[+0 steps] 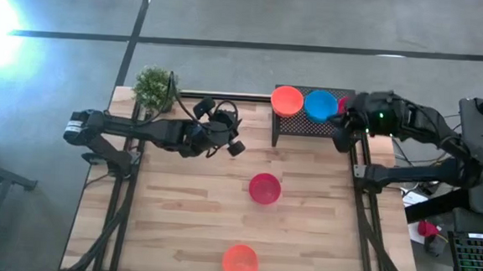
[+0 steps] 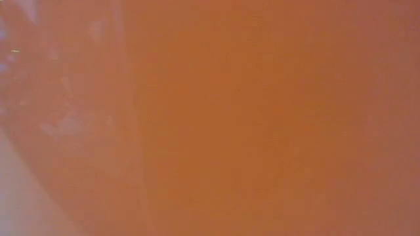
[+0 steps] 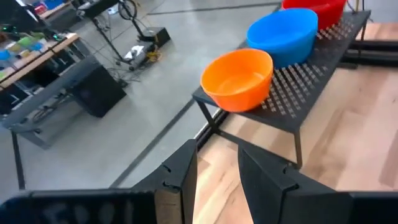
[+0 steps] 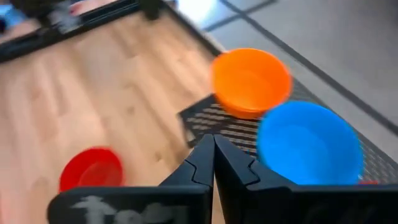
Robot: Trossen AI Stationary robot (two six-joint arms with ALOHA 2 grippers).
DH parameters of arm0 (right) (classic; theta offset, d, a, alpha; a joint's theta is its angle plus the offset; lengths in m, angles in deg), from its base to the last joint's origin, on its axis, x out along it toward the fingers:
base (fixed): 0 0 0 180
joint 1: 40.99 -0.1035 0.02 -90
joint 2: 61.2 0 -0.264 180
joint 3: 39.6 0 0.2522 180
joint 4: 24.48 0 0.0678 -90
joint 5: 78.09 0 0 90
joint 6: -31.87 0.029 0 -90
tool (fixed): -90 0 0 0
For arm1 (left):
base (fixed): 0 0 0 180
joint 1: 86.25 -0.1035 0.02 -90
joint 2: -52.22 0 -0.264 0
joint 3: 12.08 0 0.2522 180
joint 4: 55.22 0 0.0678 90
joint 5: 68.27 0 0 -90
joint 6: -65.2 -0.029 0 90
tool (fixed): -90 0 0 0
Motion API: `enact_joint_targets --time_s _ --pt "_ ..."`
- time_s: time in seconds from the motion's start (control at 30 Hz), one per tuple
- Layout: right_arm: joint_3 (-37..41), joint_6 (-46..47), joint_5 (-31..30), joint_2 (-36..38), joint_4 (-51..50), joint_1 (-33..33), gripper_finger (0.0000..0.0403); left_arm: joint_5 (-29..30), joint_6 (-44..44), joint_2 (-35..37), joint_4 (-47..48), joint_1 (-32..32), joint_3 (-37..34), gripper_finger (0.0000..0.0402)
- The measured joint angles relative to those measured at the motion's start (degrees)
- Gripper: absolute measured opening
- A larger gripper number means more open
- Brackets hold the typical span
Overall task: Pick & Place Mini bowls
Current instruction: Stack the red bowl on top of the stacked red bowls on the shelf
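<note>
Three mini bowls stand in a row on the black mesh rack (image 1: 297, 126): orange (image 1: 287, 100), blue (image 1: 320, 105), and a red one (image 1: 342, 102) half hidden under my right arm. Another red bowl (image 1: 264, 188) sits on the table's middle. A further orange bowl (image 1: 239, 263) sits at the near edge and fills the low view (image 2: 210, 118). My left gripper (image 3: 217, 174) is open, empty, left of the rack (image 3: 298, 93). My right gripper (image 4: 213, 149) is shut, above the rack's right end, beside the blue bowl (image 4: 310, 143).
A small green potted plant (image 1: 154, 86) stands at the table's far left corner. The rack takes up the far edge from the middle to the right. Bare wood (image 1: 178, 207) lies between the two loose bowls and the left side. A keyboard (image 1: 478, 255) sits off the table's right.
</note>
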State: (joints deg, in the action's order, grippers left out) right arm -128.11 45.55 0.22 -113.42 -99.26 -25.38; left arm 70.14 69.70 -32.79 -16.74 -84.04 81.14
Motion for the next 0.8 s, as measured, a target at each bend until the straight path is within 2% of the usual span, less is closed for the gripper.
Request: enact_joint_targets --time_s 0.23,0.37,0.57,0.8 --pt "1.09 -4.51 2.68 -2.32 0.01 -11.79 0.0008 -1.07 -0.14 0.13 1.72 0.02 0.00 0.0112" --pt "4.05 -3.05 4.91 -5.35 2.15 -15.94 0.0008 -1.10 -0.16 0.38 1.92 0.02 0.00 0.0112" --pt "8.30 1.83 4.69 -11.46 3.44 -16.72 0.0008 -1.10 -0.16 1.63 2.08 0.09 0.00 0.0112" --pt "8.76 6.50 5.65 -19.35 5.10 -16.10 0.0009 -1.05 -0.22 2.47 4.11 0.20 0.00 0.0112"
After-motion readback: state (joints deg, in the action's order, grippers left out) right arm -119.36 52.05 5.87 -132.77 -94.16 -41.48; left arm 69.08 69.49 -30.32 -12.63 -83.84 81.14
